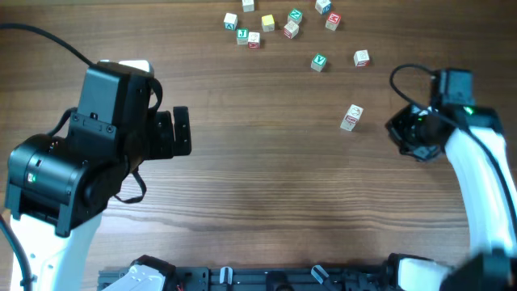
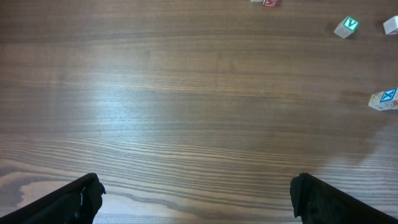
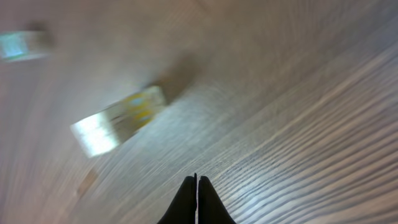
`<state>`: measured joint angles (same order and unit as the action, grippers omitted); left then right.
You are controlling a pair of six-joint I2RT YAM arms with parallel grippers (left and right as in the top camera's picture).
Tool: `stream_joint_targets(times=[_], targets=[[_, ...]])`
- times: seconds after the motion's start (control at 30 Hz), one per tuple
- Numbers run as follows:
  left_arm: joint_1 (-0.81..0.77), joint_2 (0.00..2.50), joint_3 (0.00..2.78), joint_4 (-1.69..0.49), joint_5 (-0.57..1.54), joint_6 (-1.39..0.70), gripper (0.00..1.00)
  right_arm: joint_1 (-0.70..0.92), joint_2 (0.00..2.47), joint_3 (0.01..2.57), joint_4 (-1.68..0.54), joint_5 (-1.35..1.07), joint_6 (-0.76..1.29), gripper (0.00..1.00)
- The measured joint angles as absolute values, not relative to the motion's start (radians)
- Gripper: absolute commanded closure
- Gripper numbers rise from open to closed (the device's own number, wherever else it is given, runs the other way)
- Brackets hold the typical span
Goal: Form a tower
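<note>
The tower (image 1: 350, 118) is a short stack of two tiny letter cubes, pale with reddish marks from above, standing right of the table's middle. In the right wrist view the tower (image 3: 121, 121) is a blurred pale and yellowish bar up and left of the fingertips. My right gripper (image 1: 401, 129) hovers just right of the stack, apart from it. Its fingers (image 3: 196, 183) are pressed together with nothing between them. My left gripper (image 1: 182, 131) is far off at the left. It stands wide open (image 2: 196, 199) over bare wood.
Several loose letter cubes (image 1: 266, 23) lie along the back edge. A green V cube (image 1: 319, 61) (image 2: 346, 25) and a pale red-marked cube (image 1: 361, 57) sit nearer the stack. A blue X cube (image 2: 384, 98) shows at the left wrist view's right edge.
</note>
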<state>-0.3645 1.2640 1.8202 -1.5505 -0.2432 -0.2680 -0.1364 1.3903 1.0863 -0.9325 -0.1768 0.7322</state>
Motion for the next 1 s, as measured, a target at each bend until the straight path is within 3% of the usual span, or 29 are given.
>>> stream_joint_targets(times=[0.13, 0.27, 0.37, 0.63, 1.0], targets=[[-0.364, 1.264, 1.821, -1.549, -0.243, -0.268, 0.00, -0.136, 0.994, 0.994, -0.902, -0.152, 0.577, 0.96], [-0.364, 1.264, 1.820, -1.550, -0.243, -0.268, 0.00, -0.136, 0.784, 0.698, -0.701, -0.184, 0.644, 0.96], [-0.364, 1.264, 1.820, -1.549, -0.243, -0.268, 0.00, -0.136, 0.873, 0.551, -0.527, -0.257, 0.750, 0.96], [-0.364, 1.265, 1.819, -1.552, -0.243, -0.268, 0.00, -0.136, 1.422, 0.539, -0.181, -0.464, 0.844, 0.96], [-0.364, 1.265, 1.819, -1.552, -0.243, -0.268, 0.00, -0.136, 1.454, 0.537, -0.056, -0.398, 0.909, 0.96]])
